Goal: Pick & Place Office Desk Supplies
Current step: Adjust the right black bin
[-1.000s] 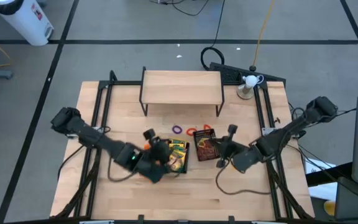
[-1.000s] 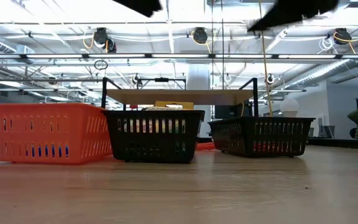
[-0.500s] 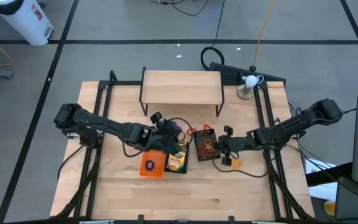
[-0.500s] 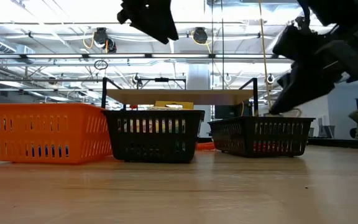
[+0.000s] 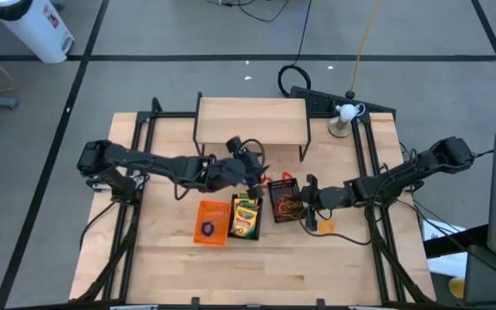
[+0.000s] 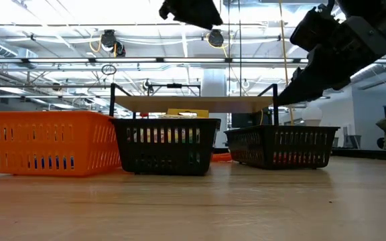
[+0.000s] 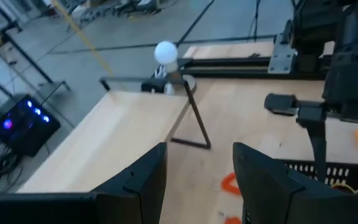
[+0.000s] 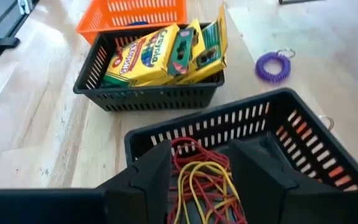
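Three mesh trays stand side by side mid-table. The orange tray (image 5: 211,222) holds a purple loop (image 5: 207,229). The middle black tray (image 8: 148,96) holds yellow-and-green crayon boxes (image 8: 154,53). The right black tray (image 8: 229,121) holds a heap of red and yellow rubber bands (image 8: 191,158). My right gripper (image 8: 197,168) hangs open just above that heap and grips nothing; in the high view the gripper (image 5: 304,196) is over the tray's right side. My left gripper (image 7: 197,180) is open and empty, raised beyond the trays' far side (image 5: 255,170). A purple coil (image 8: 272,65) lies on the table.
A wooden shelf (image 5: 252,120) on black legs stands at the far middle, with a white ball lamp (image 5: 344,112) to its right. Orange loops (image 7: 229,182) lie on the table between the shelf and the trays. A small orange thing (image 5: 325,226) lies near the right arm.
My left gripper has gone from above the orange tray toward the far edge and to the right, and now hangs beyond the trays. My right gripper has come down over the right black tray.
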Robot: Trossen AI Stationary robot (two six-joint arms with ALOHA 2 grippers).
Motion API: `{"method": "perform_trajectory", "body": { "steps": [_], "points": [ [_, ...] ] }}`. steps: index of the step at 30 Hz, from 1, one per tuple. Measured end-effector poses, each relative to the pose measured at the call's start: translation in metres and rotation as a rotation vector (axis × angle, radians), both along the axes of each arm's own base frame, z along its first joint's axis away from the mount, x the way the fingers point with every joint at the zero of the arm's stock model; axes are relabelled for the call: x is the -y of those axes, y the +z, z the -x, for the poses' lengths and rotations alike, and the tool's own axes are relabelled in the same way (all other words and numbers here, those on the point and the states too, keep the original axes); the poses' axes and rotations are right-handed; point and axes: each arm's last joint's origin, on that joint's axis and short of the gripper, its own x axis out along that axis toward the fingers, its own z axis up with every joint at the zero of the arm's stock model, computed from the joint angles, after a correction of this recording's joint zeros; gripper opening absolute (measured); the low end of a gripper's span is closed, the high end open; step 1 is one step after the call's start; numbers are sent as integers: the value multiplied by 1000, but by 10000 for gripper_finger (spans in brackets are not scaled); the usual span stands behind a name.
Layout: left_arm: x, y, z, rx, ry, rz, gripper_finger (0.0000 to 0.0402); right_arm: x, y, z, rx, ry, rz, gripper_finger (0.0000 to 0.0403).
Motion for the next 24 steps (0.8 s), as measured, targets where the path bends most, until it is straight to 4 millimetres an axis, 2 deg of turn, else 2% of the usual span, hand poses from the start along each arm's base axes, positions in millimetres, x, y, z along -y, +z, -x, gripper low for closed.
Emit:
{"method": "perform_trajectory", "body": {
  "steps": [5,8,11,13,24],
  "points": [
    [-10,3,-2,3,-22,-35,184,0,-5,1,-43,-15,-14,134],
    [-16,3,-3,3,-7,-37,184,0,-9,0,-59,-14,-11,91],
    [-21,3,-3,7,9,-31,184,-1,-10,-1,-66,-14,-9,30],
    [-23,3,-3,14,21,-16,184,-1,-10,-1,-66,-13,-10,9],
    [-24,2,-3,8,16,-7,184,-3,-11,0,-88,14,-109,3]
  ]
}}
